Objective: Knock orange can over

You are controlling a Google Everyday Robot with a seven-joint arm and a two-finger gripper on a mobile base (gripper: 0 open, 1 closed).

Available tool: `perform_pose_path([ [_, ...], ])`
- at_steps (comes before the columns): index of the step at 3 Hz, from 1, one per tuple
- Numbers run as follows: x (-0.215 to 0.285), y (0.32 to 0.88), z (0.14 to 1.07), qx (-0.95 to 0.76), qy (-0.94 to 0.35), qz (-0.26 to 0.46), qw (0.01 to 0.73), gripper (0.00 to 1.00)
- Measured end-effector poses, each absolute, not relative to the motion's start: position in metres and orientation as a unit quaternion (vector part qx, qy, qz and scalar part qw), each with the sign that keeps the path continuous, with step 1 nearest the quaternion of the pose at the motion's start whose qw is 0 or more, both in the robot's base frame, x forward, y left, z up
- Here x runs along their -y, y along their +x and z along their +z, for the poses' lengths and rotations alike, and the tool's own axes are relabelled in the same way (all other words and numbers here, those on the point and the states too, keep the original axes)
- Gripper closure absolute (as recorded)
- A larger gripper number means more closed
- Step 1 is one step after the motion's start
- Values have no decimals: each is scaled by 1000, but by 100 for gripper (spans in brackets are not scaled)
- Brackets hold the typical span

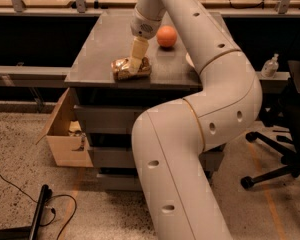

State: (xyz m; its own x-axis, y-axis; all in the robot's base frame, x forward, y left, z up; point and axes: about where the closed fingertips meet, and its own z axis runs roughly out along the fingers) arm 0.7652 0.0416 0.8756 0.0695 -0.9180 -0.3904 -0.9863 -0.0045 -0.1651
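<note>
At the far left a black cable loops over the speckled floor and runs out of the bottom edge. Beside it an open cardboard box stands against the cabinet, its contents too dark to make out. Above, on the dark tabletop, the orange can lies on its side close to the front edge, shiny and mottled gold-brown; any print on it cannot be read. The pale gripper comes straight down over the can's middle and covers that part of it, so whether it touches the can or only stands in front of it cannot be told, but it stands wide open. Further back and to the right a smooth round orange fruit rests on the tabletop, apart from the can. A sliver of a white bowl shows just beside the big white arm, which hides the rest of it and the tabletop's right side. Right of the arm a small clear bottle stands on a ledge, its label unreadable, and an office chair is cut off by the right edge.
</note>
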Motion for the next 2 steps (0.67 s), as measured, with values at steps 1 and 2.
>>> perform_pose_path([
  [1,-27,765,883,-692,-685,91,210,0],
  [2,7,764,899,-722,-651,81,220,0],
])
